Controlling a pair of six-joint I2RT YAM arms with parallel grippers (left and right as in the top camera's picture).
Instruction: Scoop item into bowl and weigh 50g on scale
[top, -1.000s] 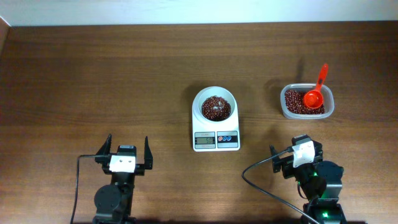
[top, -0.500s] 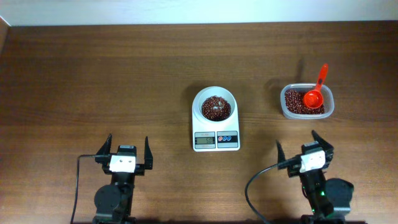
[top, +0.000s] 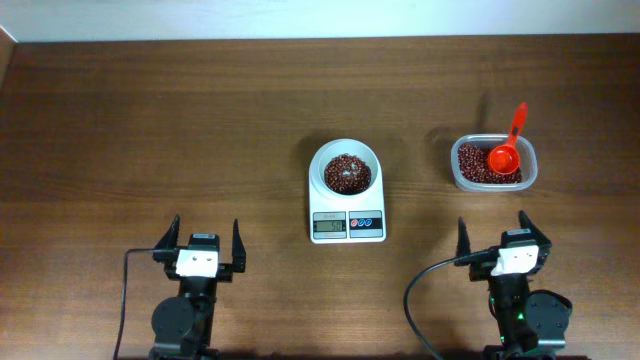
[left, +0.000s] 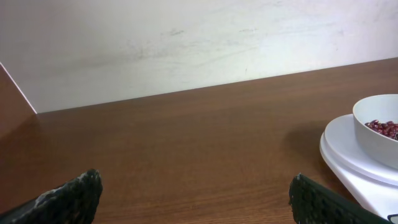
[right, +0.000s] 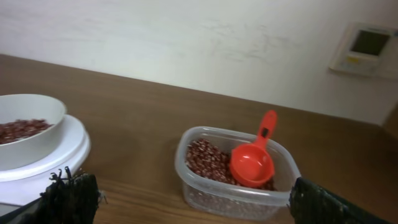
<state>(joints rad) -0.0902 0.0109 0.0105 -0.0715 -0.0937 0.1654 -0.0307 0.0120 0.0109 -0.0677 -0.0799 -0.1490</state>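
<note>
The white bowl (top: 345, 167) stands on the white scale (top: 347, 227) at the table's middle and holds a heap of red-brown beans (top: 346, 172). The bowl also shows in the left wrist view (left: 379, 127) and in the right wrist view (right: 28, 127). More beans (top: 473, 163) lie in the clear plastic tub (top: 493, 184) at the right, with an orange scoop (top: 505, 155) resting on them; the scoop shows in the right wrist view (right: 252, 163). My left gripper (top: 205, 241) is open and empty near the front left. My right gripper (top: 497, 234) is open and empty in front of the tub.
The scale's display (top: 329, 226) and three round buttons (top: 366, 223) face the front edge. A white wall runs behind the table's far edge, with a small wall panel (right: 365, 46) in the right wrist view. Black cables trail from both grippers.
My right arm has swung to the right and straightened, its open gripper now facing the tub. The left arm, bowl, scale and scoop have not moved.
</note>
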